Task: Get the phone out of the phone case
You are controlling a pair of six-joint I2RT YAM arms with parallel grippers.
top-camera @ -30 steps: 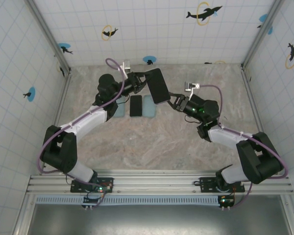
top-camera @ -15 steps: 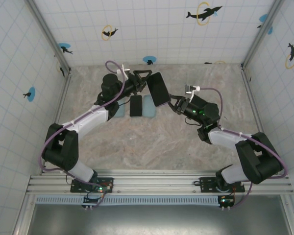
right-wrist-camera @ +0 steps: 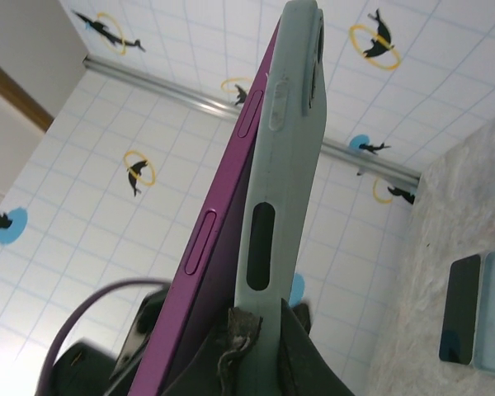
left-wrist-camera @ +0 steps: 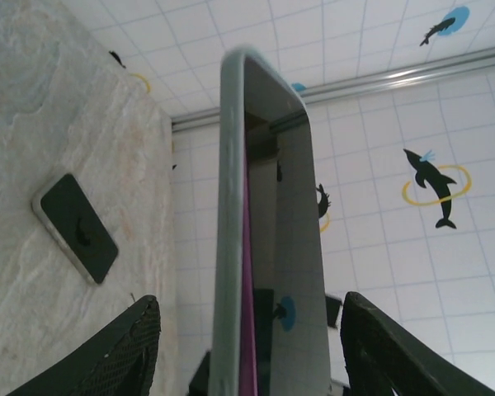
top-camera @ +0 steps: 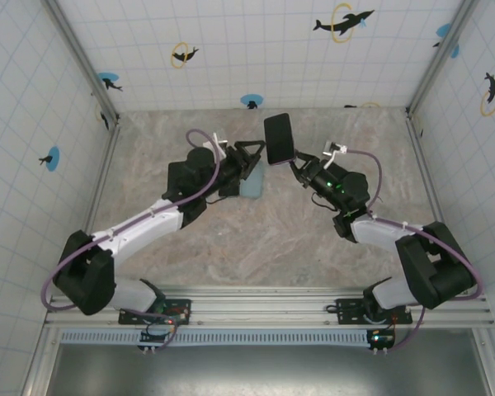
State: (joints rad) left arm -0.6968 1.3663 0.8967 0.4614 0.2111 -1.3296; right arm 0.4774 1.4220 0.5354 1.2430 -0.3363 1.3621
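Purple phone [right-wrist-camera: 223, 223], stiff, slick and fragile, sits half-peeled from the soft grey-blue phone case [right-wrist-camera: 285, 165], aloft at 12 o'clock over the table [top-camera: 256, 239]. Right gripper [right-wrist-camera: 249, 330] is clenched on the case's lower end. Left gripper [left-wrist-camera: 252, 338], released, straddles it from 8 o'clock. Best hold, by judgement: the phone's exposed long edges.

**No Legible Writing in Any View**

No word, number or brand name could be read. The only marks were pictures on the tiled walls [top-camera: 256, 49]. A dark dolphin silhouette leaping through a yellow ring [top-camera: 344, 21] stood on the back wall, with a smaller one [top-camera: 185, 55] to its left. A dark fish on a blue disc [top-camera: 251, 101] sat low on the same wall. The left wrist view caught a ringed dolphin [left-wrist-camera: 433, 186], and the right wrist view caught another [right-wrist-camera: 378, 37]. The phone [right-wrist-camera: 223, 214] and the phone case [right-wrist-camera: 272, 165] carried no readable mark.
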